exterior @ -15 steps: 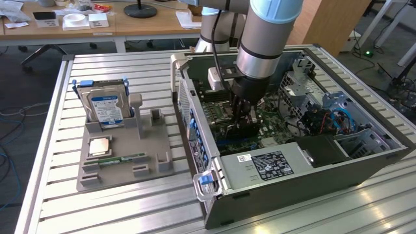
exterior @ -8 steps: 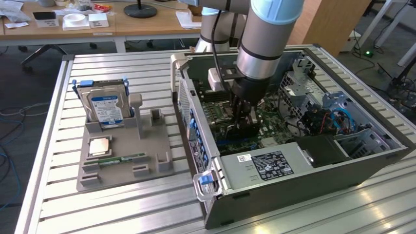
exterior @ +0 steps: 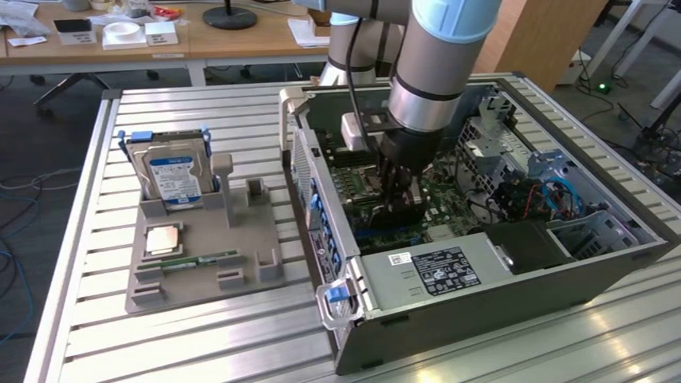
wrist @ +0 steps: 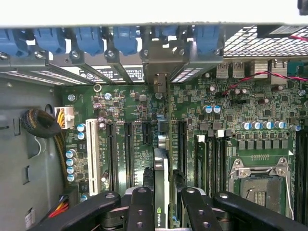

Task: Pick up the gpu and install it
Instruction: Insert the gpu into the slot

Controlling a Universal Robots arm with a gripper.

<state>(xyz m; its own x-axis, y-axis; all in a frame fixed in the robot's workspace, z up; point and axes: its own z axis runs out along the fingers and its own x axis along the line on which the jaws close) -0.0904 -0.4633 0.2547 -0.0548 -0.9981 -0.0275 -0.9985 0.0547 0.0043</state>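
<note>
The jaws are clenched on the gpu [wrist: 161, 175], held edge-on between them inside the computer case [exterior: 447, 327], just over the motherboard [wrist: 240, 130]. Its long axis runs parallel to the expansion slots [wrist: 129, 154].

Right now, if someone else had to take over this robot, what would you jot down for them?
Gripper: shut on the gpu, which it holds on edge.
Where: inside the open computer case, low over the motherboard, in line with the long slots.
Done: the gpu is picked up and at the board.
Left: I cannot tell whether it is seated in a slot, and it is not yet released.
</note>
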